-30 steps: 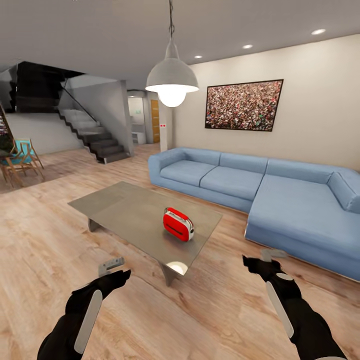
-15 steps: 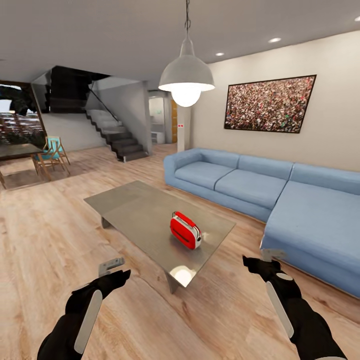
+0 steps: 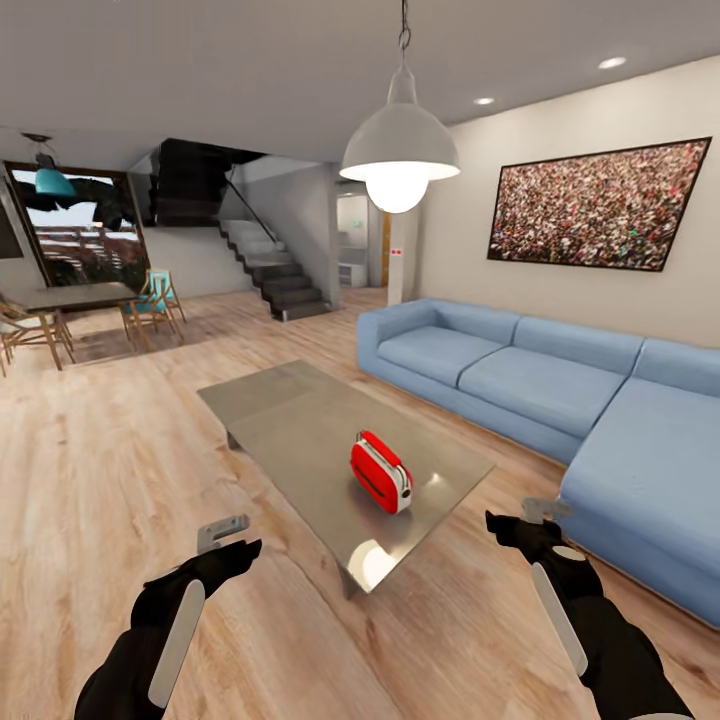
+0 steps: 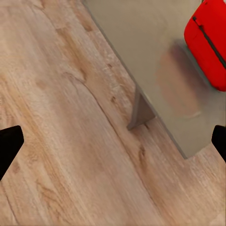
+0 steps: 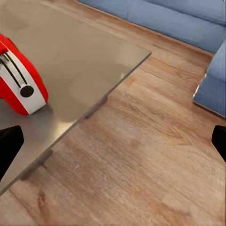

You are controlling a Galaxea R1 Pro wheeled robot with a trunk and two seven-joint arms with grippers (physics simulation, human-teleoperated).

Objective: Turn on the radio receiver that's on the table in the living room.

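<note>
— Where is the radio receiver (image 3: 381,471) sitting right now?

— On the grey desk (image 3: 290,420), toward its near right end, lying at an angle with the white end panel facing the robot. The blue sofa (image 3: 520,370) is running along the far right side.

— And the two arms?

— Both are hanging low over the wooden floor (image 3: 90,480), well apart from the radio. The left gripper (image 3: 222,530) is sitting off the desk's near corner, the right gripper (image 3: 535,512) between desk and sofa. From the wrist views, both sets of jaws are standing wide open, holding nothing.

— So what is the step calling for?

— Closing in, I'd say. The base is needing to roll nearer until the radio is within reach, keeping clear of the desk's near corner and angled leg (image 4: 141,110). The right arm is looking better placed: its camera is showing the white panel and a dark round knob (image 5: 27,91), probably the switch.
</note>
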